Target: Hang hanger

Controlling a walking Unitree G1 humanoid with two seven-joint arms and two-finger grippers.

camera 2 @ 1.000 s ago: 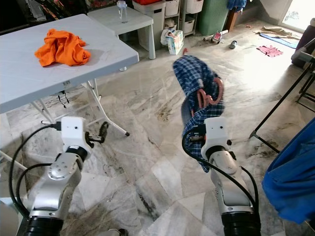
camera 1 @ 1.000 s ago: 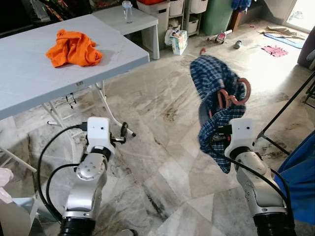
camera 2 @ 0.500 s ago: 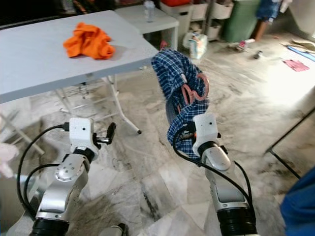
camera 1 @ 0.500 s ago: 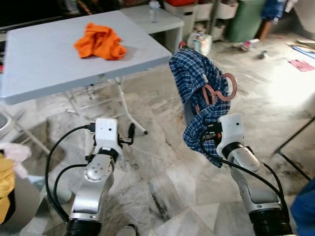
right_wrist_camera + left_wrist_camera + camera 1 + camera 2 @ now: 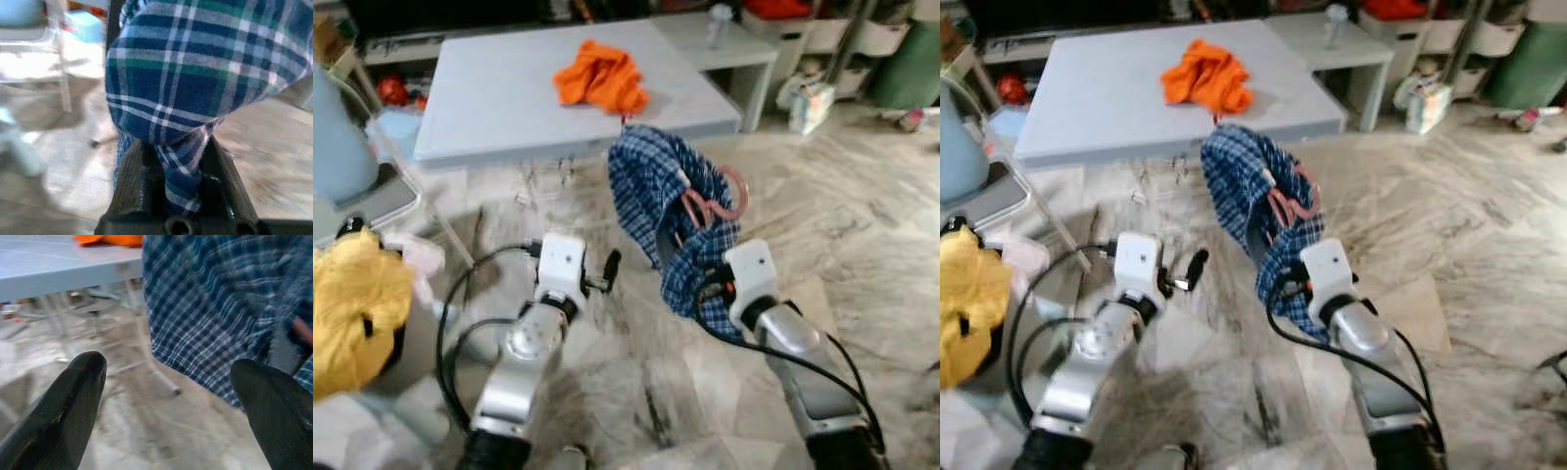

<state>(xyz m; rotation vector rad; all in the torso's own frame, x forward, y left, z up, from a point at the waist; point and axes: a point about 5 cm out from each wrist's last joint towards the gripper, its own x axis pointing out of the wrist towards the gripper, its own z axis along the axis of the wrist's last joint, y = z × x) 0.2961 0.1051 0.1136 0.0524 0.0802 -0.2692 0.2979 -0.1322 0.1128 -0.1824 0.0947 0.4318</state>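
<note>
A blue plaid shirt (image 5: 669, 191) on a pink hanger (image 5: 713, 206) is held up in front of me over the marble floor. My right gripper (image 5: 177, 172) is shut on the shirt's cloth, which bunches between its two fingers (image 5: 134, 176). The hanger's hook curls out of the shirt's top toward the right. My left gripper (image 5: 168, 396) is open, held low to the left of the shirt, with its fingertips (image 5: 83, 382) apart and nothing between them. The plaid cloth (image 5: 215, 318) hangs just beyond it.
A grey folding table (image 5: 499, 98) stands ahead with an orange cloth (image 5: 602, 80) on it. A yellow garment (image 5: 352, 304) lies at the far left by a chair (image 5: 382, 186). A small white table (image 5: 744, 54) and storage bins are at the back right.
The camera has swung left, so the table now sits straight ahead and a yellow garment has come into view. Both arms have moved sideways, and the shirt stays in the right gripper.
</note>
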